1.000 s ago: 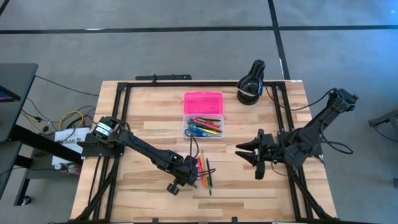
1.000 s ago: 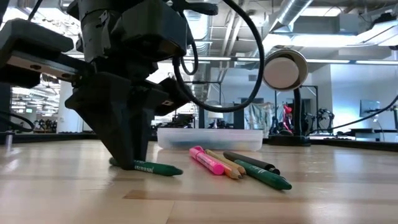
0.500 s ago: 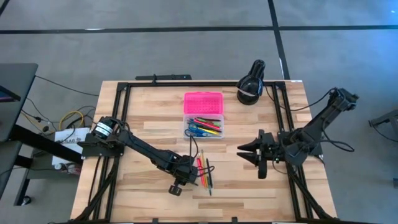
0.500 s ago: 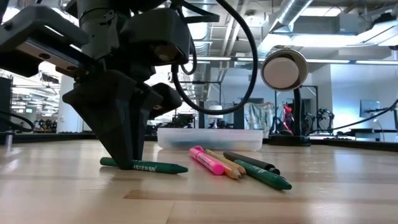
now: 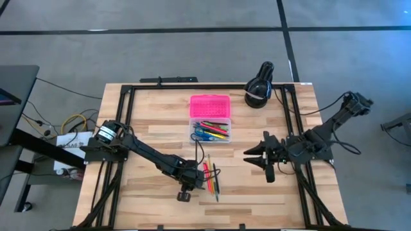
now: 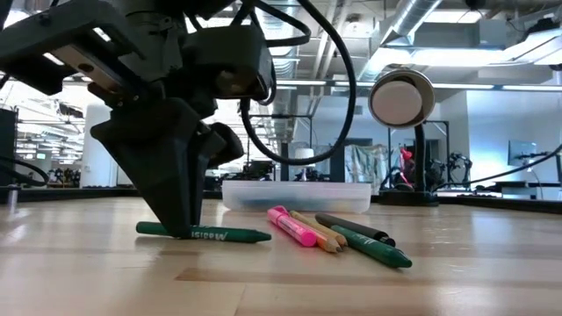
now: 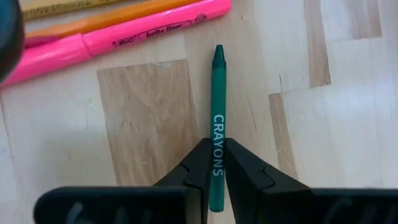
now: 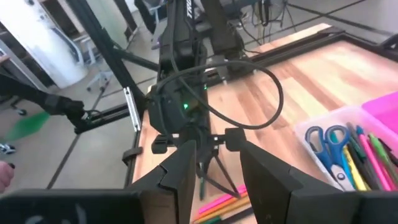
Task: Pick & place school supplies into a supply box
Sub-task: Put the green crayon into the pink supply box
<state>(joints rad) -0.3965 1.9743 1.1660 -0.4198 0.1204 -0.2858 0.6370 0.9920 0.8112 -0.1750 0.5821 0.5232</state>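
Note:
My left gripper [image 6: 181, 230] stands near the table's front middle, pointing steeply down and shut on a green crayon [image 6: 204, 233] that lies on the wood. Just beside it lie a pink highlighter [image 6: 294, 226], an orange pencil [image 6: 320, 234], a black marker [image 6: 355, 228] and a second green crayon [image 6: 373, 248]. The supply box stands farther back, its pink lid [image 5: 209, 104] folded open behind the clear base [image 5: 210, 131], which holds blue scissors [image 8: 323, 138] and pens. My right gripper [image 5: 262, 158] hovers open at the right, well above the table. My left gripper pinches the green crayon's long sides [image 7: 216, 142] between its two fingers, toward the blunt end, with the pointed end [image 7: 218, 55] sticking out free. The fingers come steeply from above. The crayon lies flat on the table.
A black round device [image 5: 259, 90] stands at the table's far right corner. Black frame rails [image 5: 128, 102] run along the table's left, right and far sides. Bare wood lies left of my left gripper and between the two arms.
My left gripper has rolled about its own axis without leaving its spot, staying shut on the green crayon. The crayon has turned about flat on the table and now shows more of its length in the low view.

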